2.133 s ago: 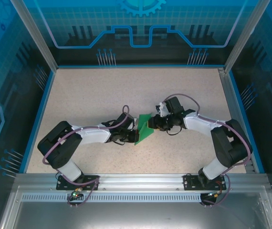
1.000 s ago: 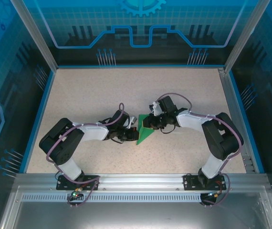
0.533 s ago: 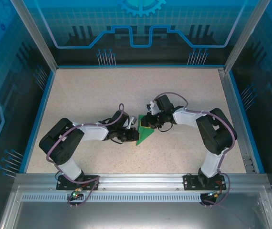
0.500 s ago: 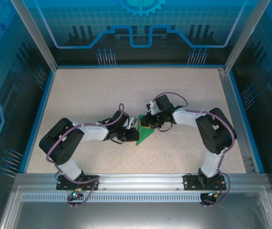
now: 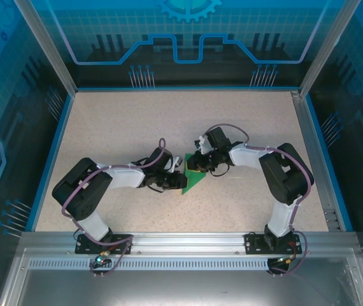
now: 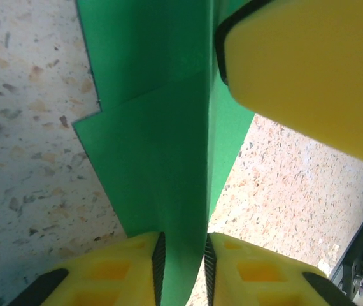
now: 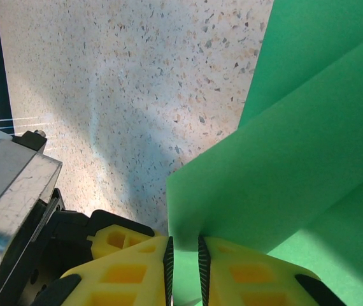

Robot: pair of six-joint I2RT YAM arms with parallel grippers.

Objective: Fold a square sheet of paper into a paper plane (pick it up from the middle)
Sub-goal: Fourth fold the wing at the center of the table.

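Swinging its elbow inward since the earlier frames, the right arm has crowded closer to the green sheet point(image 5: 195, 182), which lies partly folded in the middle of the bench point(image 5: 124, 127), between the two grippers. Its long axis runs roughly far-to-near, and its narrow tip seems aimed at the near edge. The right gripper point(image 7: 185, 255) meets one edge from the right, fingers slightly apart. The left gripper point(image 6: 183, 258) straddles a raised fold from the left, pads narrowly apart; whether it grips cannot be told. The left gripper sits nearer the near edge than the right.

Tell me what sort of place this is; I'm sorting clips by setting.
Likely a robotics lab test cell: two robot arms bolted at a speckled table edge, enclosed by aluminium framing and blue printed panels.
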